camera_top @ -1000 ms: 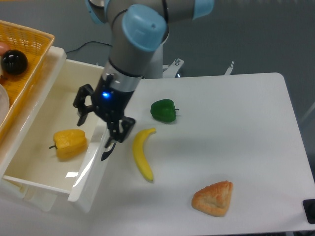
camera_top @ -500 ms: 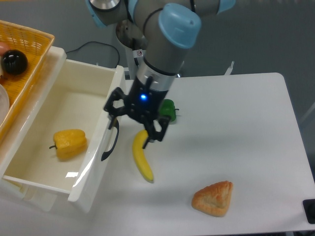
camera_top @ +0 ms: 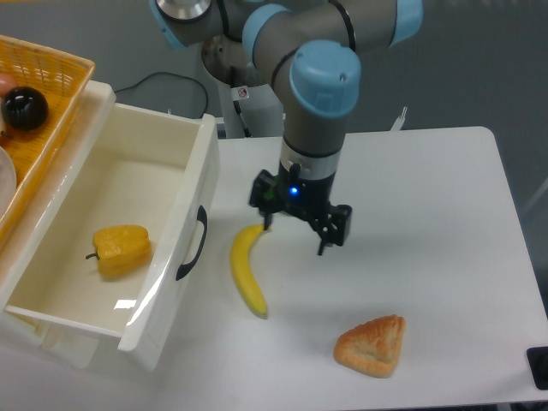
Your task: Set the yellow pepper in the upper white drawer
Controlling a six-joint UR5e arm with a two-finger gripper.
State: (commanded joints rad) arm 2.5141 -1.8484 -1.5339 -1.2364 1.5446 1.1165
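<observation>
The yellow pepper lies on the floor of the upper white drawer, which stands pulled out at the left with its dark handle facing the table. My gripper hangs over the table to the right of the drawer, well apart from the pepper. Its fingers are spread open and hold nothing. One fingertip is near the top end of the banana.
A yellow woven basket with a black ball sits at the far left above the drawer. A pastry lies at the front of the white table. The green pepper is hidden behind the arm.
The gripper has moved right, from beside the drawer's front wall out over the table, and it now covers the green pepper. The yellow pepper has stayed in the drawer.
</observation>
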